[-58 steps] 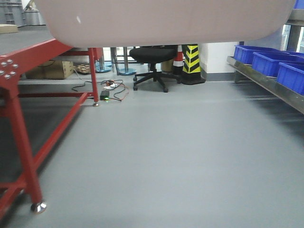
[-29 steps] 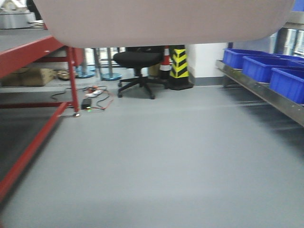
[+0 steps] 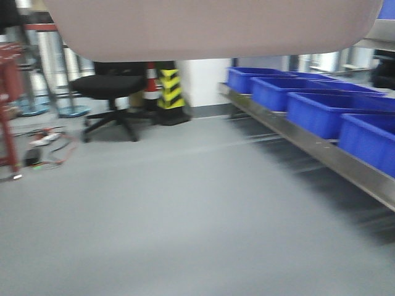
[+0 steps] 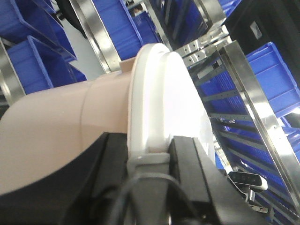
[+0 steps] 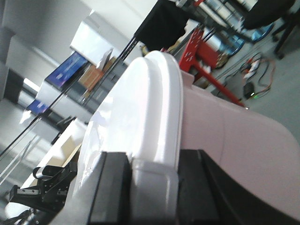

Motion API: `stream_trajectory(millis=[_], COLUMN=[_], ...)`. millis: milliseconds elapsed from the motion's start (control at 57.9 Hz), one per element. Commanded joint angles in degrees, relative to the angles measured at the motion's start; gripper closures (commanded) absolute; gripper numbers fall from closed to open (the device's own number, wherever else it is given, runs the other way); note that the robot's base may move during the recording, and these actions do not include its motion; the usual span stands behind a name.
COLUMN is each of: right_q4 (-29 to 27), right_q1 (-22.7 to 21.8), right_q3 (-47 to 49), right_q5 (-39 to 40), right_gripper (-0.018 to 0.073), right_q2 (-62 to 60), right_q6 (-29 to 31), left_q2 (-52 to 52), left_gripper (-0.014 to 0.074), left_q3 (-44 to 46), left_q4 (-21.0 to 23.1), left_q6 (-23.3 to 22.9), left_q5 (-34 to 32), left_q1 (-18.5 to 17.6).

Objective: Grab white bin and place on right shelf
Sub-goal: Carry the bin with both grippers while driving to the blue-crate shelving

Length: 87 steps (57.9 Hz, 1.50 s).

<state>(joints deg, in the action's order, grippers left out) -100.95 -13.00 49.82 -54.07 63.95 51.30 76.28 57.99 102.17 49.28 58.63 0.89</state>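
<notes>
At far left of front view, red frame leg [image 3: 7,117], then black office chair [image 3: 111,92] and yellow-black striped post [image 3: 171,89] by the back wall. Overhead, spanning the top edge: white bin [image 3: 210,31], clear of the floor. Clamped at the lid rim by left gripper [image 4: 149,157] and by right gripper [image 5: 154,176]. At right, right shelf [image 3: 308,148] loaded with blue crates [image 3: 321,111]; bin not on it.

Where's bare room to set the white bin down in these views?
Crowded: the low rack tier on the right, blue crates side by side along it. Free: grey floor between the chair and that rack. Upper tier: cannot tell.
</notes>
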Motion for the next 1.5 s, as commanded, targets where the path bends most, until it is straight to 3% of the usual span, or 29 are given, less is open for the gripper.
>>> stream_trajectory(millis=[0,1486], right_q4=[-7.42,-7.42], right_q1=[1.78,1.78], right_q3=[2.50,2.50], right_q5=[-13.02,-12.27], right_gripper=[0.0498,0.0498], right_q2=[-1.85,-1.85], right_q6=[-0.03,-0.03], left_q2=[-2.12,-2.12], left_gripper=[0.0722,0.0722], left_q3=[1.93,1.93], left_q4=[3.51,3.51], left_q6=[-0.27,-0.27], left_q5=[17.25,17.20], left_q1=[-2.66,-2.66])
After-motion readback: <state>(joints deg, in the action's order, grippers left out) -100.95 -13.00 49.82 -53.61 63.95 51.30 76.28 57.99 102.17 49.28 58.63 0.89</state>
